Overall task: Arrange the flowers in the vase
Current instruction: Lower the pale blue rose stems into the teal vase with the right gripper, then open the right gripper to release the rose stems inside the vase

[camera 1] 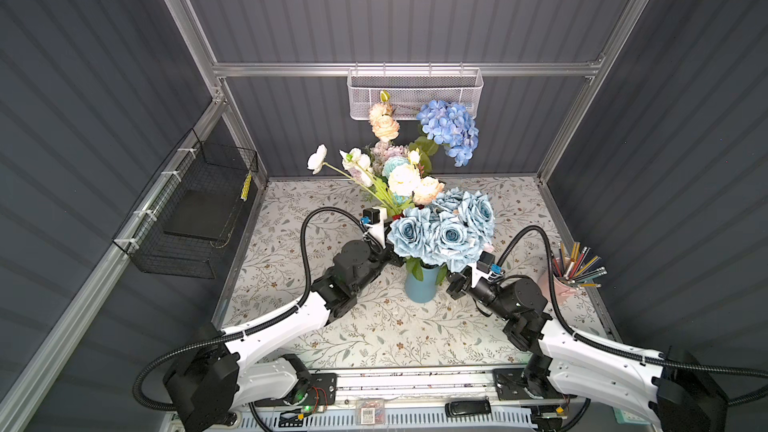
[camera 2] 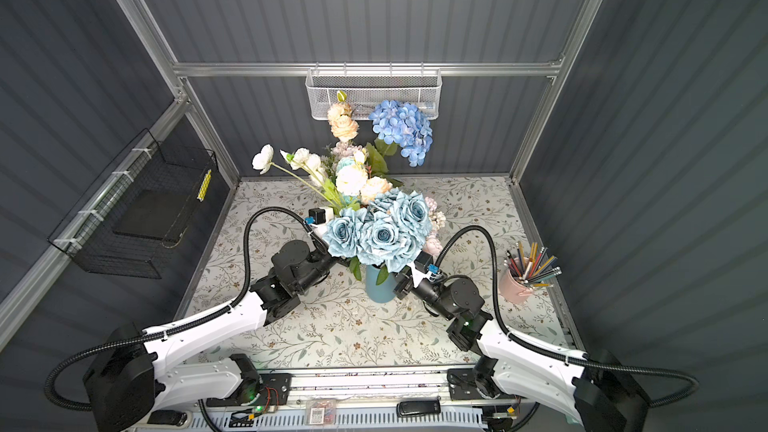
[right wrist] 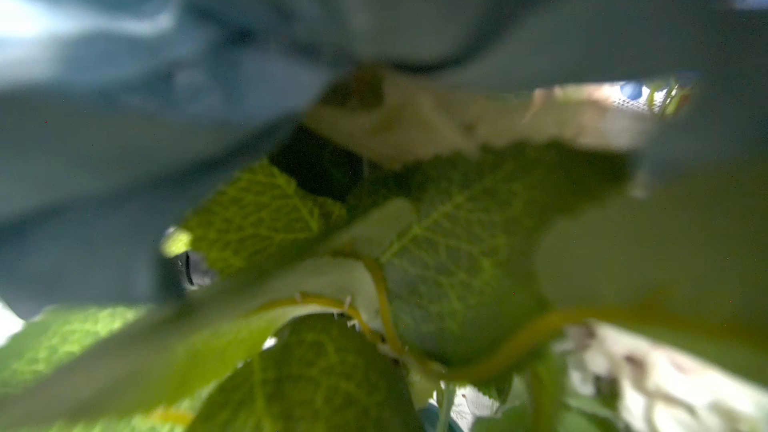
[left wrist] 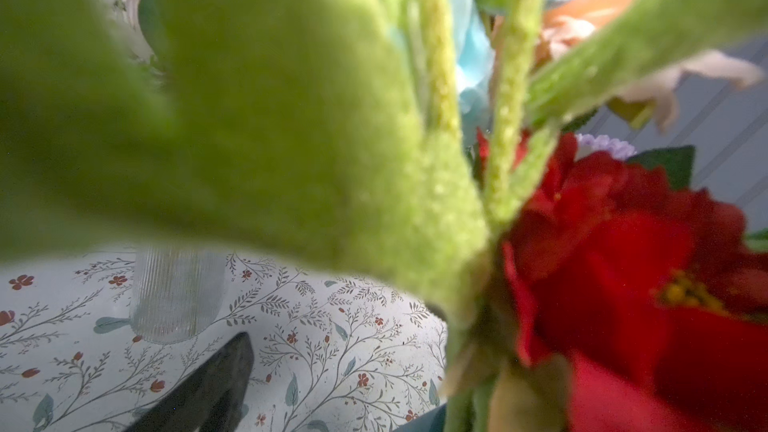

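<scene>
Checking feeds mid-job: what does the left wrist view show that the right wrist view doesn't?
Only left wrist: a red flower, fuzzy light-green stems and a ribbed clear glass vase. Only right wrist: veined green leaves on a thin thorny stalk. Both: close, blurred greenery, pale-blue petals and a patch of floral tablecloth, blurrier in the right wrist view.
</scene>
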`<state>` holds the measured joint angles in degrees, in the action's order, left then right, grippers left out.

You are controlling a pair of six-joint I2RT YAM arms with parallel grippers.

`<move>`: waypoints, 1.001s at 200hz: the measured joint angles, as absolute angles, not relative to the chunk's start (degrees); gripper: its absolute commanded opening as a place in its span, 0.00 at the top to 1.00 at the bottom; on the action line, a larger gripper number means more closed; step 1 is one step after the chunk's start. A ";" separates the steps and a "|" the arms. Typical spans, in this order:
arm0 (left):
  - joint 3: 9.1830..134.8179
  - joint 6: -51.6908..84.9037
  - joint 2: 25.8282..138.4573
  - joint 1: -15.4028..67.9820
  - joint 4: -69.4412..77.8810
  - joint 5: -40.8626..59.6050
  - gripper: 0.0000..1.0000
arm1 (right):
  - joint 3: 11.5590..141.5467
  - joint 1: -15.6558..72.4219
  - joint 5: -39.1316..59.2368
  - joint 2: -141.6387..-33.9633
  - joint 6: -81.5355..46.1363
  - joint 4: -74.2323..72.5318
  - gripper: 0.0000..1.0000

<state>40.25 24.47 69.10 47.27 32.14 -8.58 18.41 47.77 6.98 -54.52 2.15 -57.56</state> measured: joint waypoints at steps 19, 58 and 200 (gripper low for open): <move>40.36 24.45 69.10 47.27 32.12 -8.60 0.01 | 18.28 47.77 6.61 -57.47 2.61 -58.94 0.95; 40.42 24.43 69.10 47.24 31.44 -8.69 0.01 | 16.75 47.75 5.19 -61.84 2.81 -61.63 0.95; 40.45 24.43 68.69 47.18 30.83 -8.80 0.01 | 13.98 47.79 2.42 -53.25 -1.58 -50.59 0.50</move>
<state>40.45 24.43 68.69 47.18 30.83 -8.80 13.98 47.79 2.42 -53.25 -1.58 -50.59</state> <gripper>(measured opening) 0.992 0.476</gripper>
